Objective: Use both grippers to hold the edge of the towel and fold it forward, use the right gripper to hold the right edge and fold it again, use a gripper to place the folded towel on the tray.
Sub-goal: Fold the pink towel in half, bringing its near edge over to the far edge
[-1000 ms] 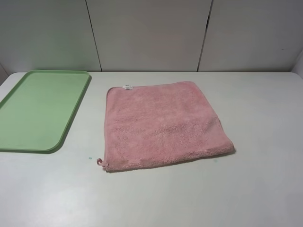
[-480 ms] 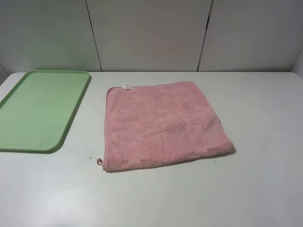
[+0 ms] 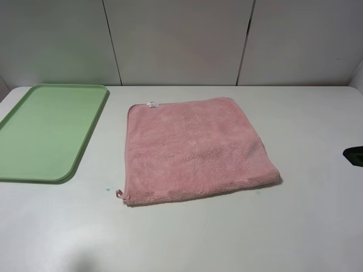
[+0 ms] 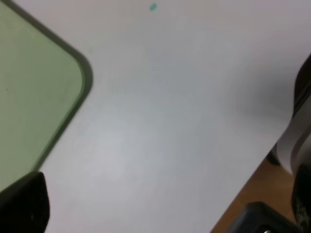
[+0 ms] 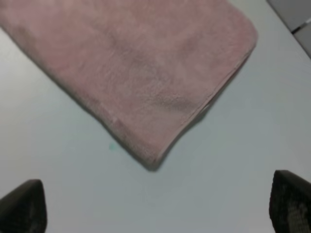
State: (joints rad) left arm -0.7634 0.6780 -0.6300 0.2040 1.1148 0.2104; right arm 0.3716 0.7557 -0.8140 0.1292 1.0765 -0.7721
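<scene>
Pink plush terry towel (image 3: pixel 195 150) lies flat in the middle of the white tabletop (image 3: pixel 306 226), roughly square to the near side, which puts its near hem (image 3: pixel 198 194) where both arms can reach it for the forward fold. Just to its left, apart from it, sits the flat light-green plastic tray (image 3: pixel 48 133) with a low rim and nothing on it, a short carry for the finished bundle. The right arm's jaws stand wide open and hold nothing: its wrist view shows two black fingertips (image 5: pixel 22 206) far apart over the tabletop, looking onto the towel's near right corner (image 5: pixel 153 162), while only a dark tip (image 3: pixel 354 156) shows at the right edge of the high view, well clear of the cloth. The left arm's jaws are likewise spread wide and empty, one dark fingertip (image 4: pixel 24 204) showing beside the tray's rounded corner (image 4: pixel 82 73). No grip is taken, so the task appears to be at its approach. A small white label (image 3: pixel 152 104) sits at the towel's far left corner and a tiny pink loop (image 3: pixel 119 194) at the near left; any print on the label is too small to read, and no other writing shows
</scene>
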